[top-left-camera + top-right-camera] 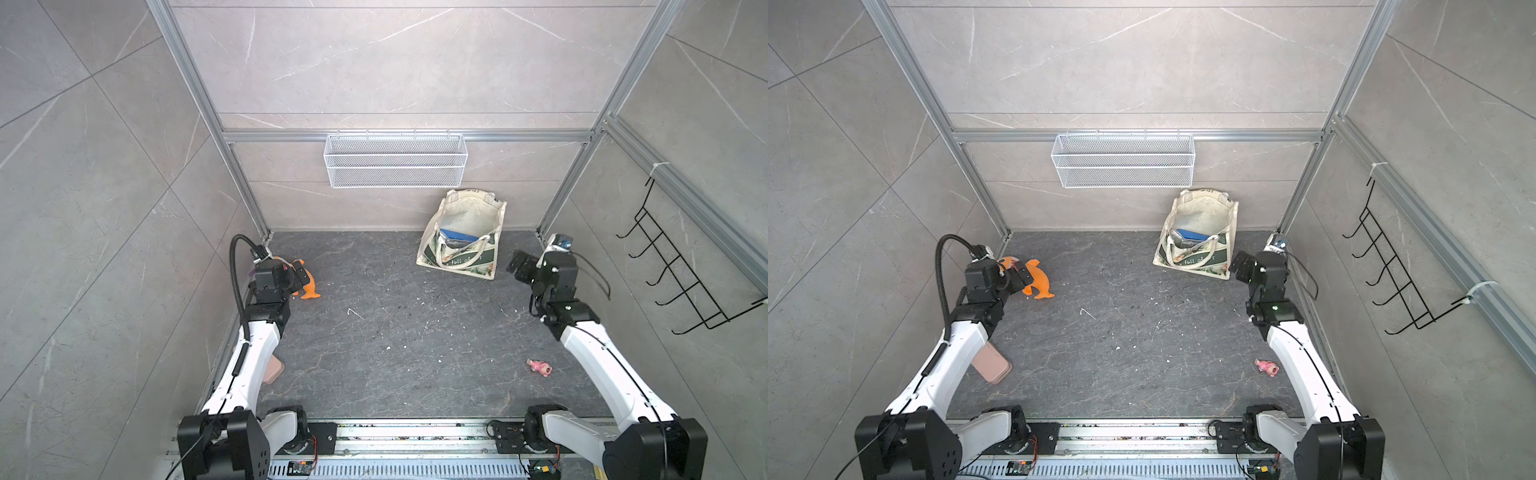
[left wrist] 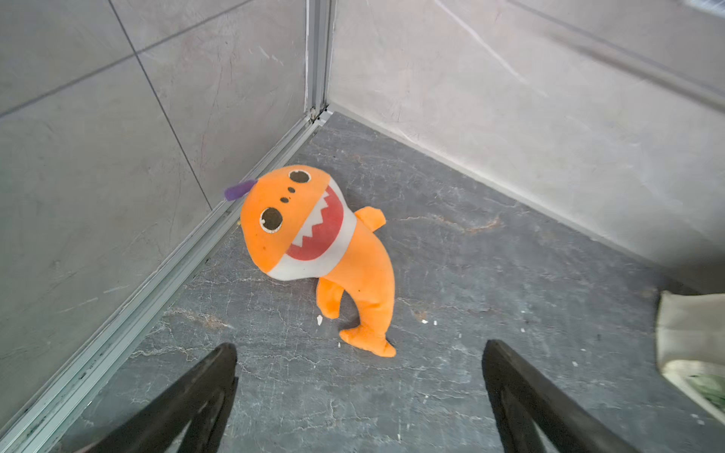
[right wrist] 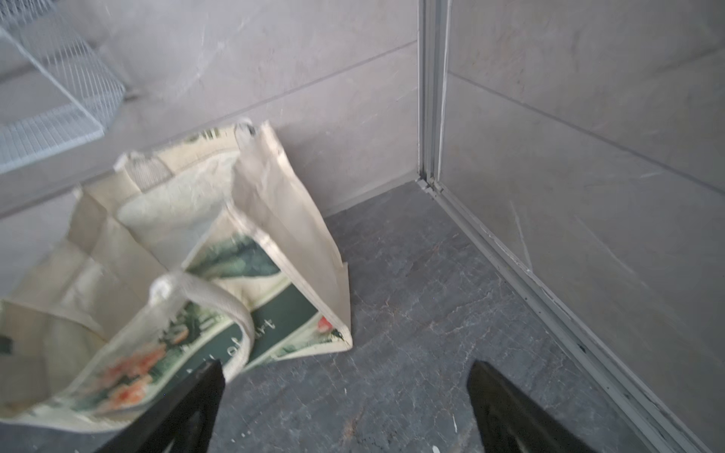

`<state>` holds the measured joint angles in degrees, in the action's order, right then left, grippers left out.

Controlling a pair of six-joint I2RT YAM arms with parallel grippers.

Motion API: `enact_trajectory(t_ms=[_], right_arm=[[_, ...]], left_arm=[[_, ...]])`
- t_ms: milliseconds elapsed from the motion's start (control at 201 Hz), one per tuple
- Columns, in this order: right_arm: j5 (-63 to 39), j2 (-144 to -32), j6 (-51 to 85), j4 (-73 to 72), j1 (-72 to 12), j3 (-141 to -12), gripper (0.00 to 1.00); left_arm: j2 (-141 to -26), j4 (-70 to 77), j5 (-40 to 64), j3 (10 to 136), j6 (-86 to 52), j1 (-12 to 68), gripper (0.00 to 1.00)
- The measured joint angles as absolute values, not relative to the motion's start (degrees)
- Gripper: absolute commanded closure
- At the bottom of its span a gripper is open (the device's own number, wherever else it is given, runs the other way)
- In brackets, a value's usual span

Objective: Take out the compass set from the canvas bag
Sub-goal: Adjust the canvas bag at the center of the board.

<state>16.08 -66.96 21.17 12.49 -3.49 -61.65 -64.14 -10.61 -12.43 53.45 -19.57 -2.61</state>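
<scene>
The canvas bag (image 1: 473, 264) (image 1: 1204, 261) is standing upright at the upper right of the dark floor (image 1: 395, 340) in both top views. Its back is leaning on the rear wall, its mouth is gaping open, and one loop handle is drooping over the green printed front. A blue case (image 1: 459, 237) (image 1: 1192, 237) is lying inside the bag, partly hidden by the front panel; I cannot tell whether it is the compass set.

The right gripper (image 1: 517, 268) (image 1: 1241, 268) is hovering just right of the bag, apart from it, with jaws spread wide and nothing between them. In the right wrist view the bag (image 3: 290, 219) is filling the left half of the frame, and the gripper (image 3: 346, 364) is showing only bare floor between its fingers (image 3: 510, 412).

The left gripper (image 1: 297, 276) (image 1: 1021, 274) is sitting at mid left in both top views, also spread wide and gripping nothing, just over an orange shark plush (image 1: 309, 286) (image 1: 1040, 284). In the left wrist view the plush (image 2: 314, 243) is lying on its back in the frame centre near the corner, above the gripper (image 2: 359, 346). An edge of the bag (image 2: 690, 333) is poking in at the right.

A pink flat box (image 1: 992, 365) is lying lower left, partly under the left arm. A small pink toy (image 1: 540, 368) is lying lower right. A white wire basket (image 1: 395, 160) is hanging on the rear wall and a black hook rack (image 1: 673, 270) on the right wall.
</scene>
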Motion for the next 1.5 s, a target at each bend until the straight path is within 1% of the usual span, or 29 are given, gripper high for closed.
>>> enact_trajectory(t_ms=[80, 184, 244, 294, 359, 434, 533, 583, 608, 688, 867, 1057, 1107, 1186, 1251, 1311, 1406, 1426, 1495], right_arm=[[12.47, -71.37, 23.49, 20.86, -2.9, -73.38, 0.12], [6.24, -76.75, 25.76, 29.36, -2.33, -83.99, 0.17], [3.4, -79.2, 27.03, 33.52, -2.33, -87.79, 0.23], [1.32, -81.41, 27.59, 36.67, -2.33, -90.78, 0.27], [-0.95, -84.66, 28.75, 40.38, -2.33, -95.15, 0.29], [-2.7, -88.77, 29.69, 43.77, -2.33, -100.38, 0.3], [-3.75, -93.73, 30.83, 46.83, -2.33, -105.67, 0.29], [-3.9, -95.7, 31.42, 48.1, -2.33, -107.37, 0.29], [-3.95, -96.75, 31.7, 48.71, -2.33, -108.14, 0.29], [-3.97, -99.68, 32.42, 50.02, -2.33, -109.84, 0.29], [-4.12, -106.04, 33.12, 51.94, -2.33, -113.6, 0.3], [-4.36, -112.53, 33.54, 53.65, -2.33, -118.96, 0.36], [-4.49, -113.78, 33.74, 54.17, -2.33, -119.9, 0.43], [-4.78, -114.98, 33.61, 54.87, -2.39, -120.9, 0.58], [-5.1, -115.09, 33.58, 55.29, -2.59, -120.9, 0.74], [-5.43, -115.07, 34.0, 55.51, -2.92, -120.9, 0.86], [-5.96, -114.52, 33.87, 54.96, -3.46, -119.72, 0.99], [-6.04, -114.19, 33.39, 54.83, -3.55, -119.2, 1.0], [-6.37, -112.33, 33.67, 53.87, -3.77, -116.16, 1.0]], left_arm=[[-61.65, -13.06, -12.03, 57.12, -20.47, -2.61, 0.0], [-57.43, -15.29, -12.25, 59.55, -24.08, -2.61, 0.0], [-55.18, -16.73, -13.02, 60.47, -26.83, -2.63, 0.01], [-54.04, -18.26, -13.13, 61.67, -28.84, -2.66, 0.05], [-53.89, -19.97, -12.16, 63.92, -30.37, -2.66, 0.16], [-55.27, -22.2, -8.88, 67.29, -31.2, -2.83, 0.17], [-57.41, -25.43, -4.29, 70.81, -32.12, -2.81, 0.17], [-57.67, -26.65, -2.44, 70.85, -32.84, -2.74, 0.02], [-57.54, -27.2, -1.37, 70.39, -33.3, -2.57, 0.01], [-55.75, -28.64, 1.41, 66.94, -35.16, -1.8, 0.01], [-46.28, -32.88, 4.34, 54.89, -39.44, 3.81, 0.01], [-37.82, -36.93, 5.19, 46.59, -43.99, 9.63, 0.01], [-36.51, -38.02, 5.17, 45.12, -44.95, 10.76, 0.01], [-35.22, -39.42, 5.17, 43.22, -46.09, 11.75, 0.03], [-34.68, -40.88, 5.1, 42.63, -46.59, 11.97, 0.05], [-34.5, -41.67, 5.1, 42.7, -46.94, 11.97, 0.08], [-35.33, -42.39, 5.13, 43.64, -47.05, 11.97, 0.12], [-35.81, -42.5, 5.15, 44.03, -47.09, 11.97, 0.12], [-37.69, -42.85, 5.15, 45.52, -47.03, 11.99, 0.13]])
